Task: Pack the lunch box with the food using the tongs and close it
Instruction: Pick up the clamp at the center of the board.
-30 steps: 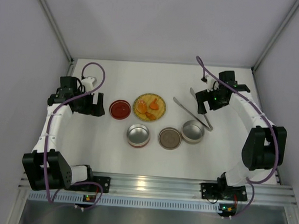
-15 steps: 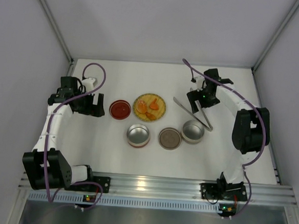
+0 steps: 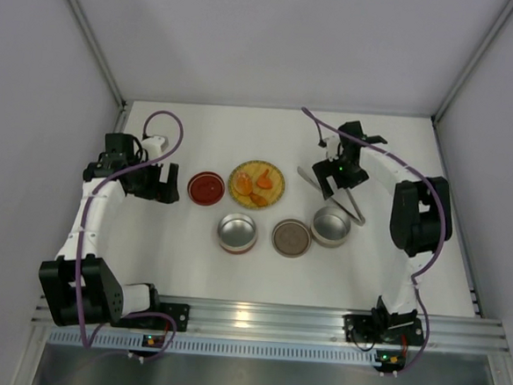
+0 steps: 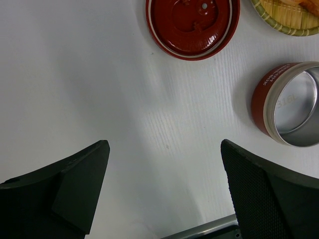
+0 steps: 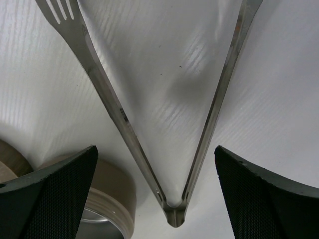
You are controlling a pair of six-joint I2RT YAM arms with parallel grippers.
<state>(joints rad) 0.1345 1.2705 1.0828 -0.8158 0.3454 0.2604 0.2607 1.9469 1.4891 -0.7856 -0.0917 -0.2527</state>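
Observation:
The silver tongs lie flat on the table in a narrow V, joint end near me, also visible as the tongs right of the plate. My right gripper hovers open above them, one finger outside each arm, touching nothing; in the top view the right gripper covers their middle. The food, small orange pieces, sits on a yellow woven plate. The lunch box lies apart: a red tin, a taupe tin, a brown lid and a red lid. My left gripper is open and empty.
In the left wrist view, bare white table lies between the left gripper fingers, with the red lid, the red tin and the plate's rim beyond. The taupe tin stands right beside the tongs' joint. Grey walls enclose the table.
My right arm has come down and slightly left over the tongs. The left arm has barely moved. Both grippers stayed open.

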